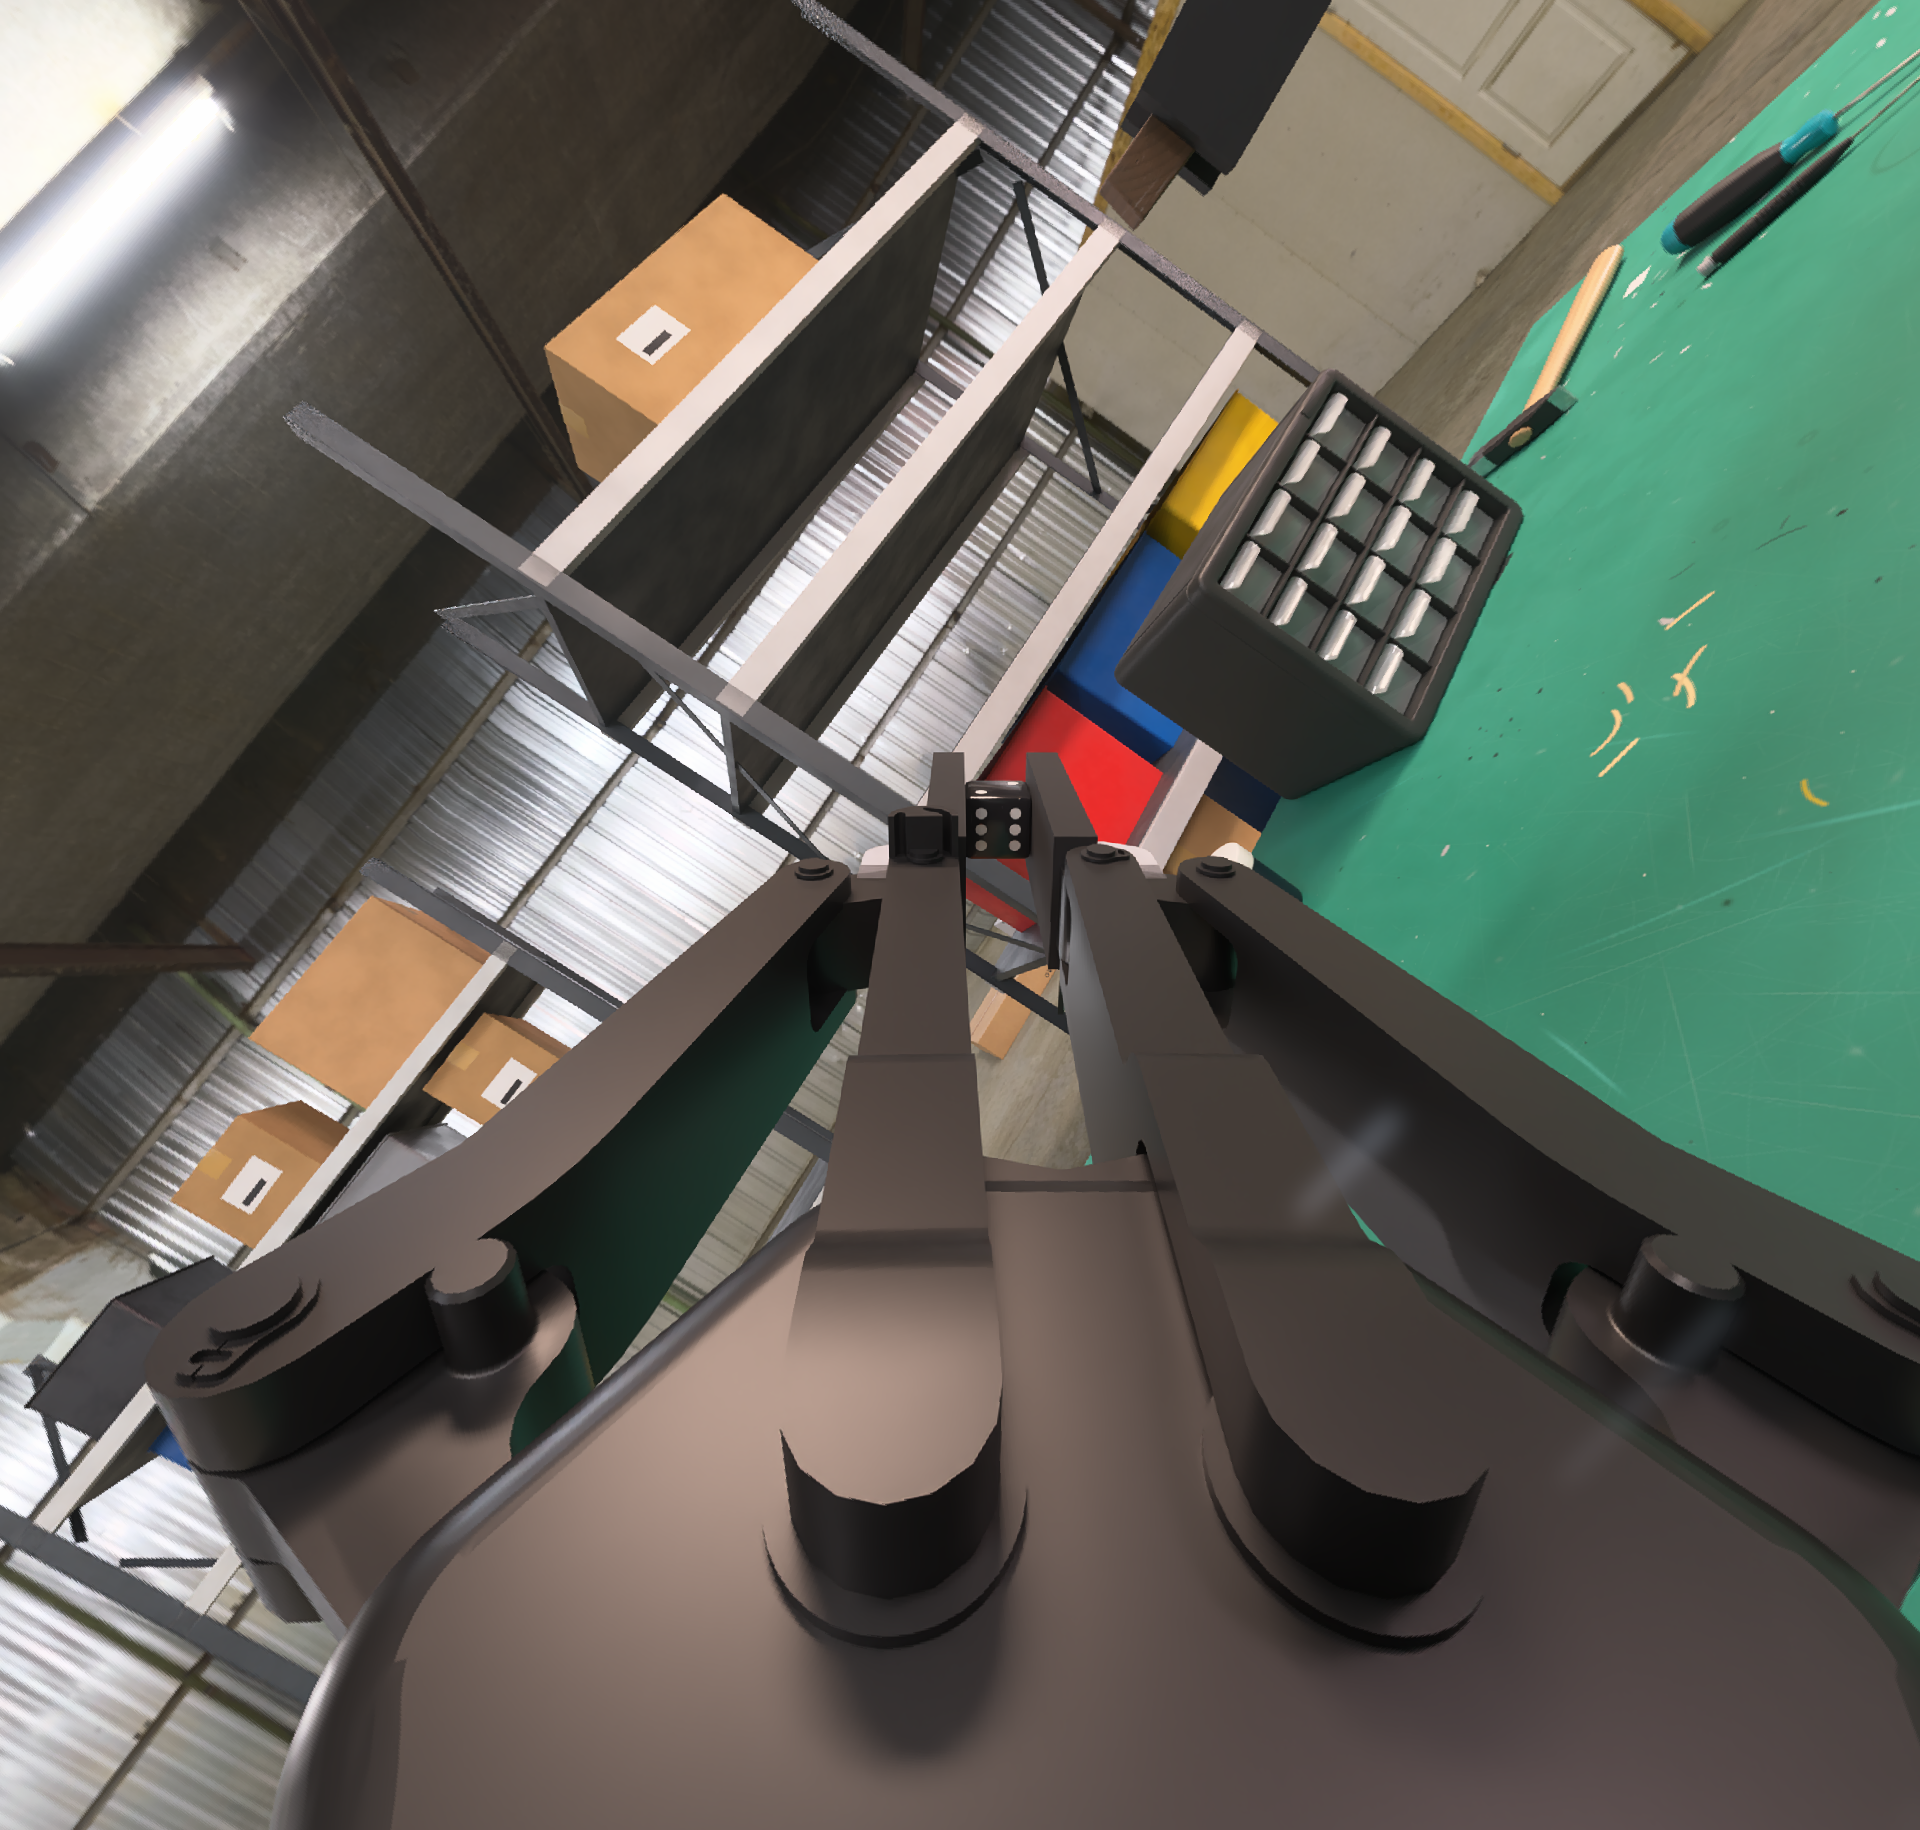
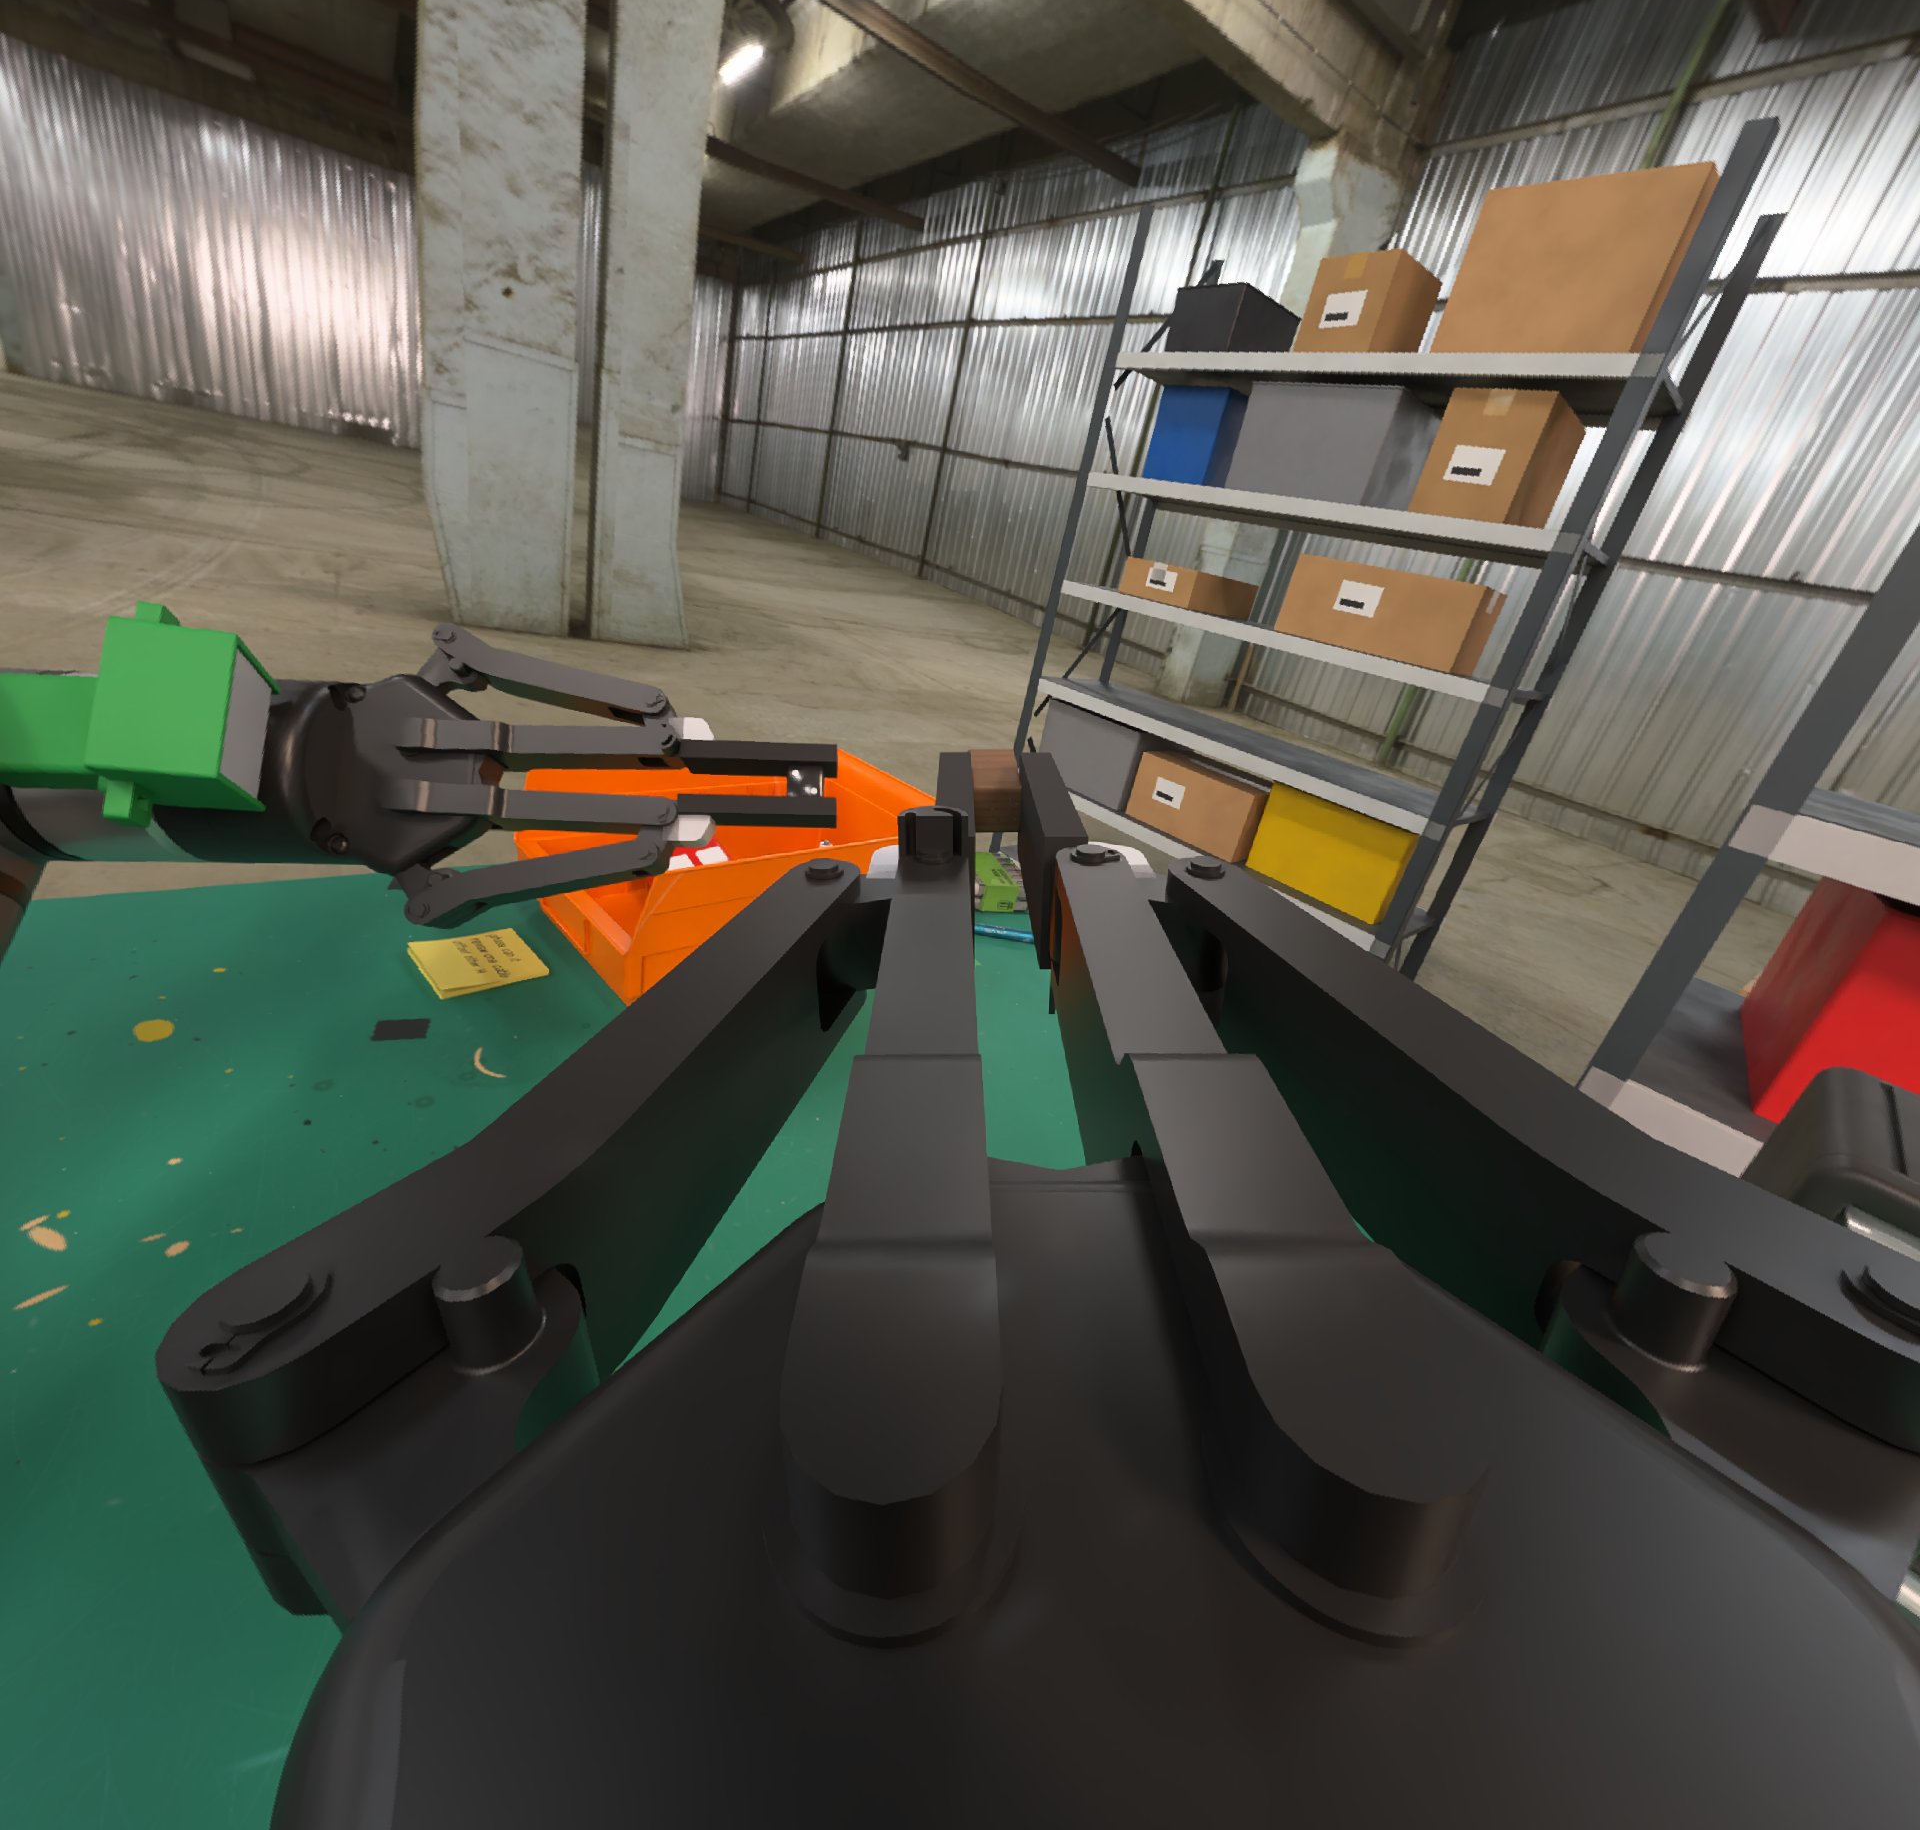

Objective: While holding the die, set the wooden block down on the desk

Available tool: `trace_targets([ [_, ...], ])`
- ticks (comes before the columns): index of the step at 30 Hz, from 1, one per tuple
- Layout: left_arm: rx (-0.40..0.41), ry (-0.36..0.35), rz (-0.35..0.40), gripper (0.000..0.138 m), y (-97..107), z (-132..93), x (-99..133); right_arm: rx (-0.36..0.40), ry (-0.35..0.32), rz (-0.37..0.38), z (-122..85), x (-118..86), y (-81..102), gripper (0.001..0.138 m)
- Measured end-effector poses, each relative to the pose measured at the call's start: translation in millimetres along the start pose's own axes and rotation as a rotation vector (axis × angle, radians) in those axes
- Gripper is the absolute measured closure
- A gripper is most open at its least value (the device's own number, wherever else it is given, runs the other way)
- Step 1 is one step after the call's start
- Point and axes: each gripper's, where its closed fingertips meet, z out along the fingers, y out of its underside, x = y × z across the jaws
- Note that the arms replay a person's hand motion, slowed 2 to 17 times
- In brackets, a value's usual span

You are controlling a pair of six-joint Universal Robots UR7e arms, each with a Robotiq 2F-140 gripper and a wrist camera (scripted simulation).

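In the left wrist view my left gripper (image 1: 1000, 814) is shut on a small black die (image 1: 997, 820) with white pips, held in the air beside the green desk (image 1: 1662, 845). In the right wrist view my right gripper (image 2: 995, 791) is shut on a brown wooden block (image 2: 994, 789), held above the desk (image 2: 208, 1209). The left gripper also shows in the right wrist view (image 2: 816, 783), at the left, with the die (image 2: 802, 781) between its tips. The right gripper's fingers (image 1: 1236, 24) and the block (image 1: 1143, 170) show at the top of the left wrist view.
An orange bin (image 2: 665, 897) and a yellow notepad (image 2: 476, 961) lie on the desk. A dark organiser box with small drawers (image 1: 1340, 575), a screwdriver (image 1: 1756, 180) and a wooden-handled tool (image 1: 1579, 315) sit farther along. Metal shelves with cardboard boxes (image 2: 1382, 606) stand beyond the desk edge.
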Motion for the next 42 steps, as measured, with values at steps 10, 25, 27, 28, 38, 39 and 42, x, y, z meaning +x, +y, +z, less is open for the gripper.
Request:
trace_targets([
  [10,0.003,0.011,0.003,0.123,-1.2,-0.2,2.1,-0.04,0.038,-0.015,-16.9,9.0,10.0,0.127],
  [25,0.018,0.025,-0.001,0.123,-6.7,0.3,5.7,-0.086,0.084,-0.004,-42.1,17.7,27.8,0.127],
  [27,0.019,0.027,0.001,0.123,-7.4,0.4,6.6,-0.093,0.09,-0.005,-45.1,18.3,30.9,0.127],
  [28,0.019,0.028,0.002,0.123,-7.6,0.5,7.1,-0.097,0.094,-0.006,-46.6,18.6,32.5,0.127],
  [38,0.026,0.042,0.006,0.123,-11.7,1.3,11.5,-0.161,0.153,-0.034,-61.8,24.0,54.7,0.127],
  [39,0.027,0.043,0.006,0.123,-12.0,1.4,11.8,-0.169,0.16,-0.04,-63.2,24.8,57.3,0.127],
  [42,0.029,0.046,0.005,0.123,-12.9,1.7,12.9,-0.195,0.184,-0.057,-67.5,27.3,65.7,0.127],
])
